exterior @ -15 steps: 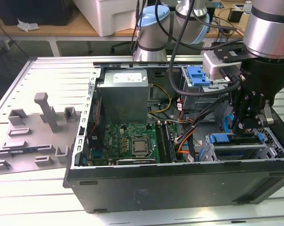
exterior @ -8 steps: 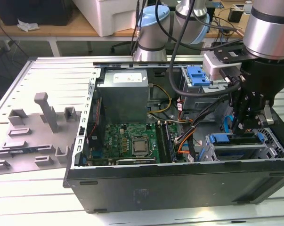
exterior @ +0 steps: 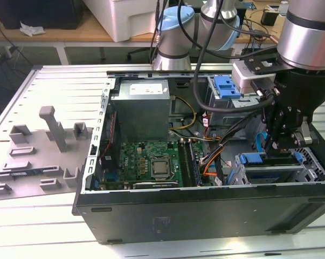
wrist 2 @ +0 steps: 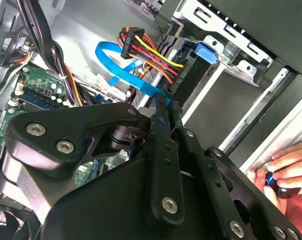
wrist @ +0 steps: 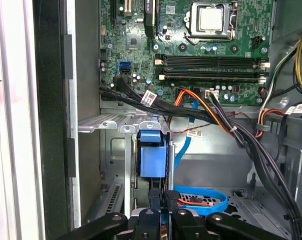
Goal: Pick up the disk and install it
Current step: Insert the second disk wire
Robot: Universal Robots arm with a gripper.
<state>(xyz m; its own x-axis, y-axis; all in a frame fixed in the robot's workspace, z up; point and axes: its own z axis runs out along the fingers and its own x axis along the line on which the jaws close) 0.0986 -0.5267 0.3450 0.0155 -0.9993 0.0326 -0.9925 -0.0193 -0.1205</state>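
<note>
The disk (exterior: 257, 159) sits in the drive cage at the front corner of the open computer case (exterior: 205, 210), on the exterior view's right; its blue carrier shows above a silver body. In the first wrist view the blue carrier end (wrist: 153, 155) stands in the cage just beyond my fingertips. My gripper (exterior: 281, 147) hangs straight over that cage. Its black fingers (wrist: 153, 199) are drawn close together, and their tips (wrist 2: 163, 107) reach a blue edge. I cannot tell whether they pinch it.
A hand (wrist 2: 286, 172) rests outside the case wall. A blue data cable (wrist: 201, 197) and bundled wires (wrist: 226, 125) run beside the cage. The motherboard (exterior: 146, 159), grey power supply box (exterior: 139, 110), a small blue bracket (exterior: 227, 86) and a grey fixture (exterior: 38, 151) lie further off.
</note>
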